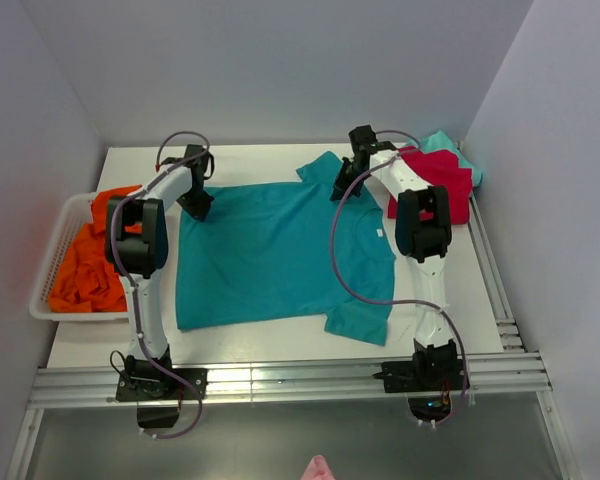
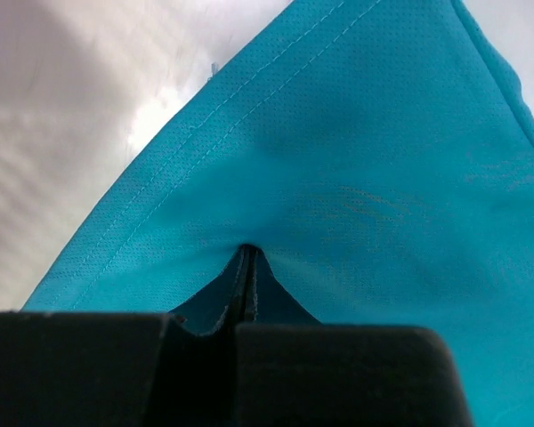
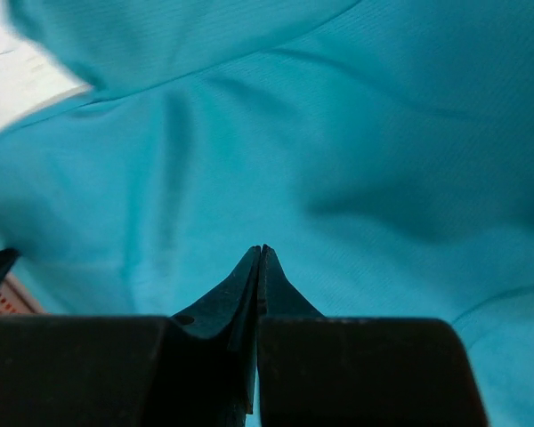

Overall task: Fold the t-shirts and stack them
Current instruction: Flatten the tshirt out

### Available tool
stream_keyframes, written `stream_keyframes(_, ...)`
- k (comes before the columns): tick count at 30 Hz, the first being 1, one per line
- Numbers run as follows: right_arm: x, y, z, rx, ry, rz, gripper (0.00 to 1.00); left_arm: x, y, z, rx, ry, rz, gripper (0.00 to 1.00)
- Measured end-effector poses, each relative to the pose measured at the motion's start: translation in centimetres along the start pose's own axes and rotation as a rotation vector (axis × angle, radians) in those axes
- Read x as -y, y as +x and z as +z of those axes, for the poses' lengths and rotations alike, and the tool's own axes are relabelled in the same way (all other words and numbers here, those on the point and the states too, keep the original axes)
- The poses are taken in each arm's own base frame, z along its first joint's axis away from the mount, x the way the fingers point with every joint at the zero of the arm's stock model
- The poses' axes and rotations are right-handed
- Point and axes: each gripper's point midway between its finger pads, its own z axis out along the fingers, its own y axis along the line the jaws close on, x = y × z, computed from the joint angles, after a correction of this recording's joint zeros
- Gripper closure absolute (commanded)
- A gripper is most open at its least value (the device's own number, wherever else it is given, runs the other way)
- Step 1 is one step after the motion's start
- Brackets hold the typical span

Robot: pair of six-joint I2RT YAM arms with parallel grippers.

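The teal-blue t-shirt (image 1: 280,250) lies spread flat on the white table, its white neck label (image 1: 378,233) towards the right. My left gripper (image 1: 197,205) is at the shirt's far left corner, shut on the hem; the cloth puckers into my fingertips in the left wrist view (image 2: 246,251). My right gripper (image 1: 342,186) is at the far right by the sleeve, shut with its tips in the teal-blue cloth (image 3: 356,160). The orange t-shirts (image 1: 90,255) fill the basket on the left. The red t-shirt (image 1: 435,185) lies on the light-teal one (image 1: 450,145) at the far right.
A white mesh basket (image 1: 48,270) stands at the table's left edge. Grey walls close in at the back and on both sides. Metal rails (image 1: 300,380) run along the near edge, with more rails at the right edge (image 1: 495,280).
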Motion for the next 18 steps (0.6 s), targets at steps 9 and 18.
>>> stream_keyframes(9, 3.1, -2.9, 2.5, -0.003, -0.002, 0.108, 1.00, 1.1, -2.4, 1.0, 0.016, 0.025, 0.032, 1.00)
stream_keyframes(18, 6.4, -6.6, 1.7, 0.059, -0.007, 0.202, 1.00, 1.8, -3.2, 1.4, 0.018, 0.044, 0.051, 1.00)
